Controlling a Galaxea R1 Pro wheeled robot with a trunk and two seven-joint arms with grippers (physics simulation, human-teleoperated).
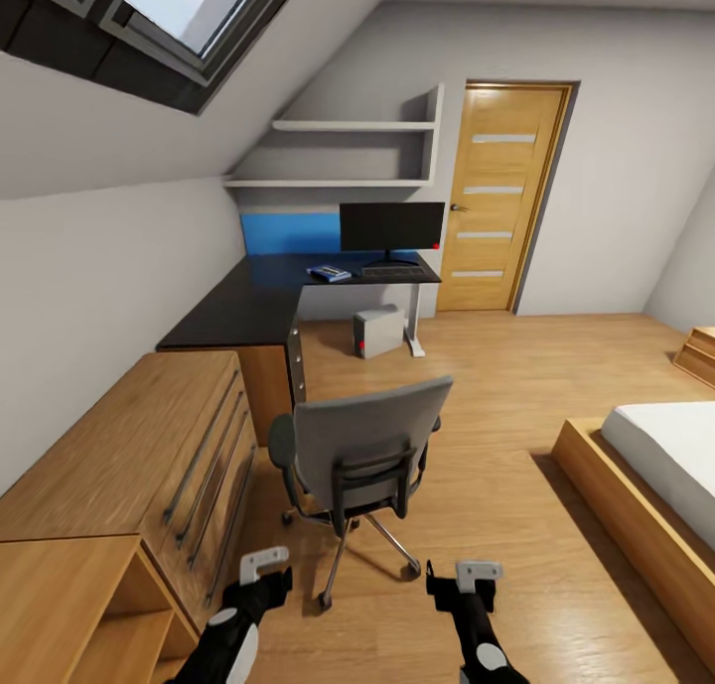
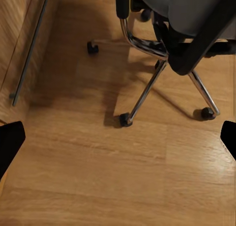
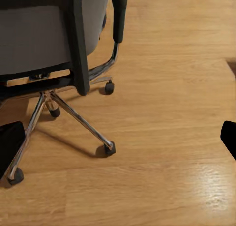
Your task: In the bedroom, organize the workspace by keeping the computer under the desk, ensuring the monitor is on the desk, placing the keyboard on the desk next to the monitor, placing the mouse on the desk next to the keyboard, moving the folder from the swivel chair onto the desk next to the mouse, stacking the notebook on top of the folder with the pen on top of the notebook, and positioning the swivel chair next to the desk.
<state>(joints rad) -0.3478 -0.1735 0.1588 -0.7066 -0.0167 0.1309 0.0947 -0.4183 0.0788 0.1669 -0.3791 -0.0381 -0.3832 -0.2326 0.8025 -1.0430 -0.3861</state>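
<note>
Swivel chair (image 1: 362, 456) stands on the wood floor (image 1: 516, 386), well apart from the bench (image 1: 268, 297), backrest toward the robot. Monitor (image 1: 391, 227) and keyboard (image 1: 391, 267) sit at the bench's far edge; computer (image 1: 378, 331) stands underneath. Left hand (image 1: 260, 575) and right hand (image 1: 465, 577) hang spread, holding nothing, near the chair base.

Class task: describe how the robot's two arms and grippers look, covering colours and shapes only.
In the head view, both arms are glossy black with white patches. The left gripper and right gripper each have black fingers topped by a light grey, blocky bracket with small holes. In the wrist views, the fingertips show as plain black, rounded shapes. No cables or markings are visible.
</note>
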